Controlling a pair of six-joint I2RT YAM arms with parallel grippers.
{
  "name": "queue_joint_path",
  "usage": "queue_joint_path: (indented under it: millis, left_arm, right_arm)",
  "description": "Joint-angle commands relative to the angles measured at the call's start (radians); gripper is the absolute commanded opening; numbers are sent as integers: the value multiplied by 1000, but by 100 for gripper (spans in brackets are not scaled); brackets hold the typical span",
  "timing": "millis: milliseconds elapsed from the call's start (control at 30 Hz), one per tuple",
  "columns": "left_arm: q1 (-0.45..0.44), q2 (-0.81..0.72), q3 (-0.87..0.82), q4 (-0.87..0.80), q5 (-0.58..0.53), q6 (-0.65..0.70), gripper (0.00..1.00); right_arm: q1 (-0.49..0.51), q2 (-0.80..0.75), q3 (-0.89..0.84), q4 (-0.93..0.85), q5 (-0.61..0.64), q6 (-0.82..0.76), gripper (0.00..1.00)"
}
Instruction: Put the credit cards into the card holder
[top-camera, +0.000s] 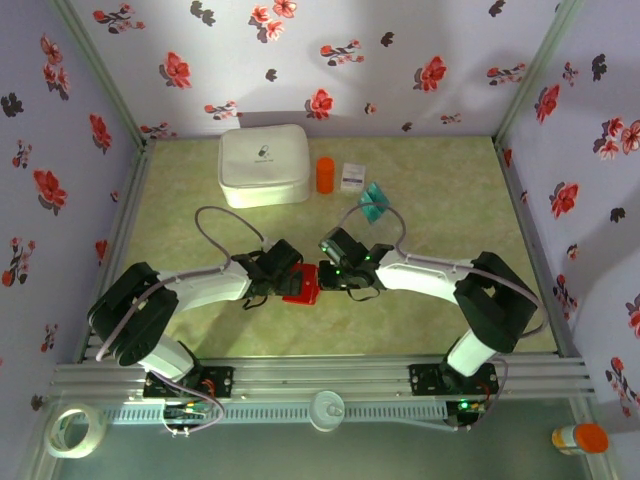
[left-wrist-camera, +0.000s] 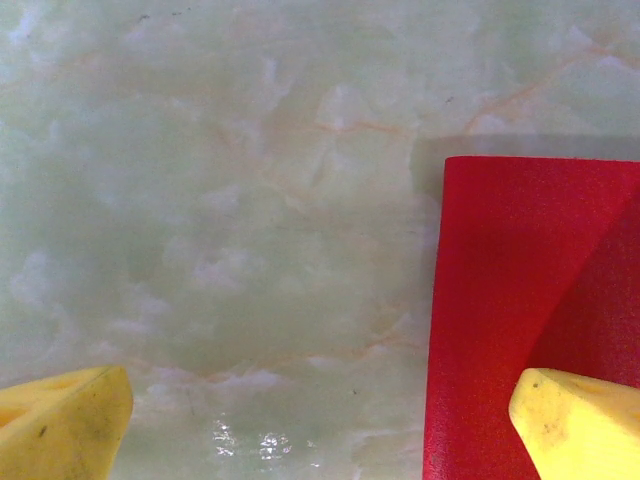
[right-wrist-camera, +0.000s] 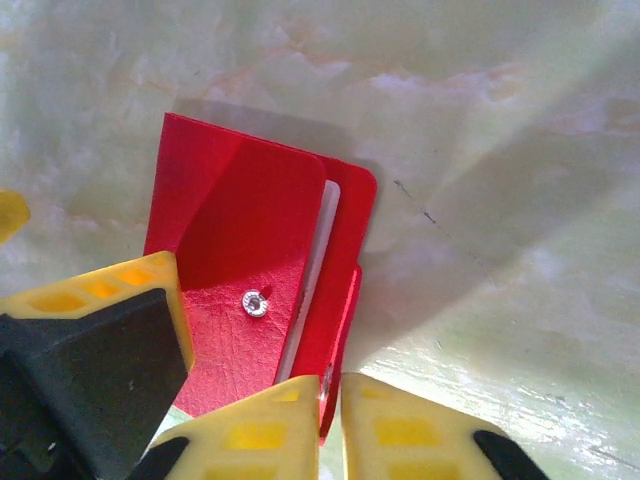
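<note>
Your right claw (right-wrist-camera: 330, 405) is pinched on the flap edge of the small flat red wallet (top-camera: 300, 287); the left claw (left-wrist-camera: 320, 390) gapes wide just beside it. The glossy teal-blue cards (top-camera: 375, 201) lie well apart at the back of the surface (top-camera: 450, 230), so apparently none are loaded.

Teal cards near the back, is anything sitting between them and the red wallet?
Yes. The right hand lies on the straight line from the teal cards to the red wallet, closed at the wallet's edge.
</note>
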Motion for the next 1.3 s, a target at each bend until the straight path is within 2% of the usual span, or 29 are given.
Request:
queue_joint_path:
  millis: [0, 167, 567, 1000, 1267]
  left_arm:
    - [-18, 25, -37, -20, 28, -4, 100]
    - [-18, 16, -47, -12, 29, -5, 100]
    - [-18, -8, -69, 4, 32, -13, 100]
    - [-18, -19, -69, 6, 33, -15, 100]
    - [-18, -33, -68, 0, 34, -17, 100]
  right_arm:
    - [6, 8, 8, 20, -12, 19, 10]
    - [-1, 8, -1, 64, -42, 39, 0]
    - [-9, 83, -16, 250, -131, 127, 0]
    - [-8, 152, -23, 284, -125, 150, 0]
    - [-9, 164, -98, 310, -105, 182, 0]
